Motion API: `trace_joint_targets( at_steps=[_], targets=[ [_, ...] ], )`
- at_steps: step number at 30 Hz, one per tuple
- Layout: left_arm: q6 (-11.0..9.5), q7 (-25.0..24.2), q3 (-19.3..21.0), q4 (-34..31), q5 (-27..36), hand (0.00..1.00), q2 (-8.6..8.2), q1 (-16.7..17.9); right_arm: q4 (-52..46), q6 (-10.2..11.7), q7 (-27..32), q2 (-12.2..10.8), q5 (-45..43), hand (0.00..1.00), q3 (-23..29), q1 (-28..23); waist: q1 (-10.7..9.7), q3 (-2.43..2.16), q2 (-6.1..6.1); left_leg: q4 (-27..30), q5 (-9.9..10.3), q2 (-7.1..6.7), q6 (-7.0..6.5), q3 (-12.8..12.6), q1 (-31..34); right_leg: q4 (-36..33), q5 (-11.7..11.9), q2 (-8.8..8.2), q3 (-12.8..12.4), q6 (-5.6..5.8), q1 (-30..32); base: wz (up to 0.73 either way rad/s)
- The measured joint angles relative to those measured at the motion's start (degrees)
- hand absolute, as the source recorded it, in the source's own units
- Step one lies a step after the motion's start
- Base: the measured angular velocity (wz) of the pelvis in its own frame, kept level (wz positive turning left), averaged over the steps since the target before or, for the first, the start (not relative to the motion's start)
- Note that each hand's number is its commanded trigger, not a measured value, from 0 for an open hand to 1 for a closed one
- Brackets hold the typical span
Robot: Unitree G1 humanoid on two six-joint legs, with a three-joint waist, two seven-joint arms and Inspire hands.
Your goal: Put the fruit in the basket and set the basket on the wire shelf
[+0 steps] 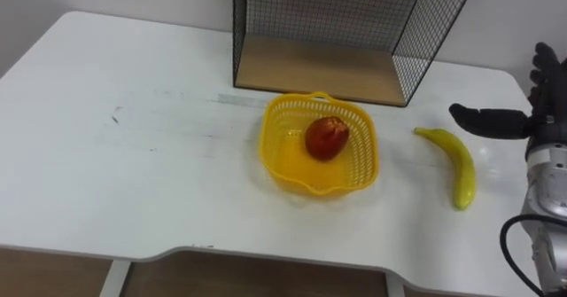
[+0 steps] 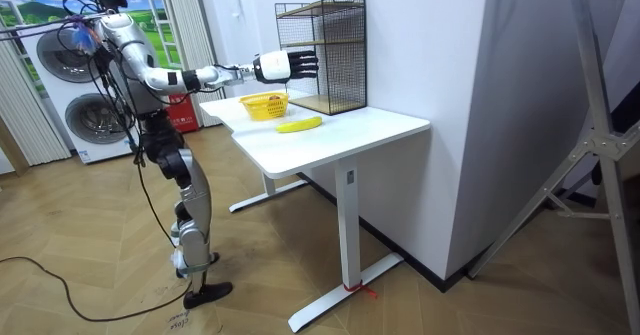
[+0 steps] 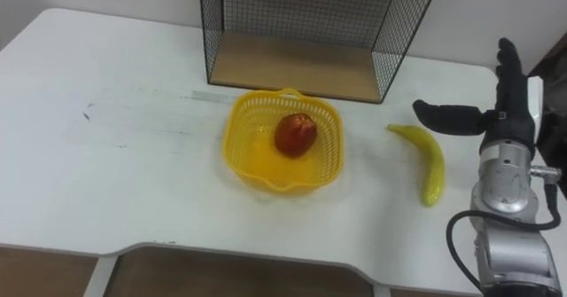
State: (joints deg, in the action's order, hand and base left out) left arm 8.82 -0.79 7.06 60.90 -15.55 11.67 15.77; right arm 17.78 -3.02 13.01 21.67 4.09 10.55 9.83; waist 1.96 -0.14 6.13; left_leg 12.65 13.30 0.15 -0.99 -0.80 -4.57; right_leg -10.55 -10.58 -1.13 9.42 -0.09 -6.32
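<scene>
A white table [image 1: 133,155] is seen before the robot, which is stood at its long side in the room view. At the far edge of the table a black wire shelf [image 1: 337,13] is placed, with a wooden board [image 1: 310,71] as its bottom; its top is cut off by the upper border of the eye views. Just in front of the shelf, a little apart from it, a yellow basket [image 1: 279,168] is set on the table.

The right hand [image 3: 507,124] is held at the right side, raised above the table as the room view shows. Its fingers [image 3: 505,62] are stretched forward and the thumb [image 3: 443,115] is spread out toward the basket; nothing is grasped and nothing is touched by it. In the left eye view part of this hand is cut off by the border.

A yellow banana [image 1: 461,168] is laid on the table to the right of the basket, well apart from it, with its stem end just below the thumb. One red fruit [image 1: 327,138] is lying inside the basket; its kind cannot be told surely.

Two washing machines [image 2: 70,50] are seen behind the robot.
</scene>
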Motion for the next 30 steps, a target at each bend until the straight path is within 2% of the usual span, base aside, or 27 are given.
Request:
trace_joint_targets(
  at_steps=[1,5,8,14,18,23,30],
  targets=[
    [0.0,0.2,0.1,-0.1,-0.1,0.0,0.0,0.0,0.5,-0.8,0.0,0.2,-0.1,0.0,0.0,0.4,0.1,0.03,-0.06,0.0,0.0,0.01,0.0,0.0,0.0,0.0,0.0,0.01,0.0,0.0,0.0,0.0],
    [0.0,0.1,3.4,-0.3,-0.4,0.0,-0.2,0.1,2.8,-1.2,-0.1,1.0,-0.1,0.0,0.3,2.0,0.1,0.03,-0.08,-0.1,0.0,-0.01,0.02,0.1,0.3,0.0,0.0,0.03,0.0,-0.01,0.3,0.0],
    [0.0,0.0,3.9,-0.4,-0.4,0.0,-0.17,0.2,5.5,-2.0,-1.0,2.8,-0.1,0.0,0.3,3.9,0.0,0.01,0.02,0.0,0.0,-0.09,0.02,0.1,0.4,0.0,0.0,-0.03,0.1,0.0,0.3,0.0],
    [0.1,-1.2,3.9,-0.4,-0.3,0.0,-0.16,0.3,9.1,-2.1,-2.8,5.0,0.1,0.0,0.2,6.6,0.1,-0.05,0.18,0.2,0.0,-0.08,0.02,0.4,0.5,0.0,0.0,0.0,0.3,0.0,0.3,0.0],
    [0.5,-1.4,3.9,-0.4,0.2,0.0,-0.07,0.3,13.7,-2.3,-4.0,5.5,0.2,0.0,0.2,8.4,-0.1,-0.06,0.14,0.2,0.0,-0.11,0.02,0.8,0.5,0.0,0.0,-0.07,0.9,0.0,0.2,0.06],
    [1.4,-2.1,3.9,-0.5,-0.2,0.0,0.11,0.2,19.3,-3.8,-7.6,5.5,-0.2,0.0,0.2,9.1,-0.4,-0.01,-0.16,0.4,0.0,-0.21,0.03,1.6,0.8,0.0,0.0,-0.26,2.3,0.0,-0.2,0.11],
    [2.3,-2.1,4.1,-0.6,-0.3,0.0,0.31,0.0,22.0,-5.3,-12.2,5.6,-2.5,0.0,0.2,9.1,-0.1,-0.07,-0.44,0.6,0.0,-0.43,0.01,1.8,1.0,0.0,0.0,-0.39,2.1,0.03,-0.1,0.01]
  ],
)
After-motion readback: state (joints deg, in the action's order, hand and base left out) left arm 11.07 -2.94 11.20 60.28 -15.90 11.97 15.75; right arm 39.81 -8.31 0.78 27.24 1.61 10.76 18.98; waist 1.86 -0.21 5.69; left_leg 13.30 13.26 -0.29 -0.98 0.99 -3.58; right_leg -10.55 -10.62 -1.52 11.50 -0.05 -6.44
